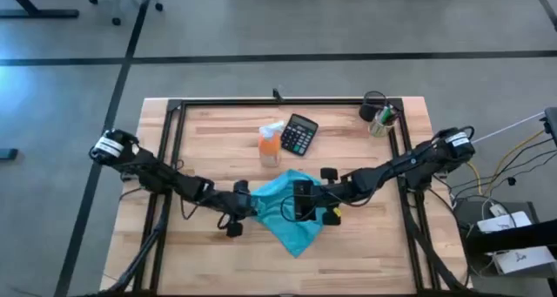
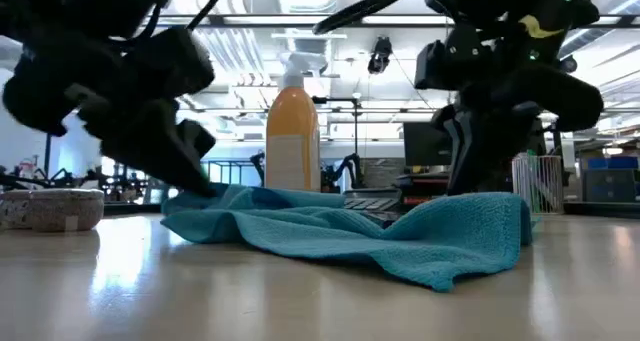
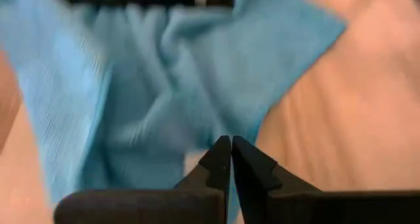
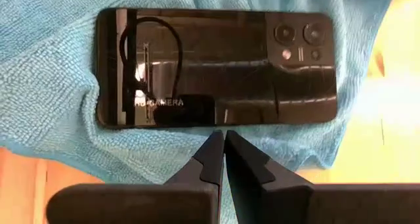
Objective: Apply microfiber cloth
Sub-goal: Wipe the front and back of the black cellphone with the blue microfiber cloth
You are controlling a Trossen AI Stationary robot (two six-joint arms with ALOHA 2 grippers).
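The turquoise microfiber cloth [image 1: 291,212] lies rumpled on the wooden table's middle, spread flat underneath with folds raised. A black phone [image 4: 216,66] lies flat on it, camera side up. My left gripper [image 3: 231,144] is shut at the cloth's left edge [image 2: 200,196]. My right gripper [image 4: 224,136] is shut, with its tips at the phone's long edge, over the cloth [image 4: 59,73]. In the low view my right gripper [image 2: 480,176] comes down behind the cloth's raised right end. My left gripper pinches the cloth's left edge [image 3: 197,152] between its two shut fingers, coming in low from the table's left. That edge is raised a little off the table; the rest lies slack. My right gripper's shut fingertips [image 4: 213,148] stand against the phone's long edge [image 4: 197,122]; whether they touch phone or cloth I cannot tell.
An orange spray bottle [image 1: 270,145] and a black calculator [image 1: 298,134] stand just beyond the cloth. A cup with pens [image 1: 380,119] is at the far right corner. Bare wood shows along the near edge and on both sides.
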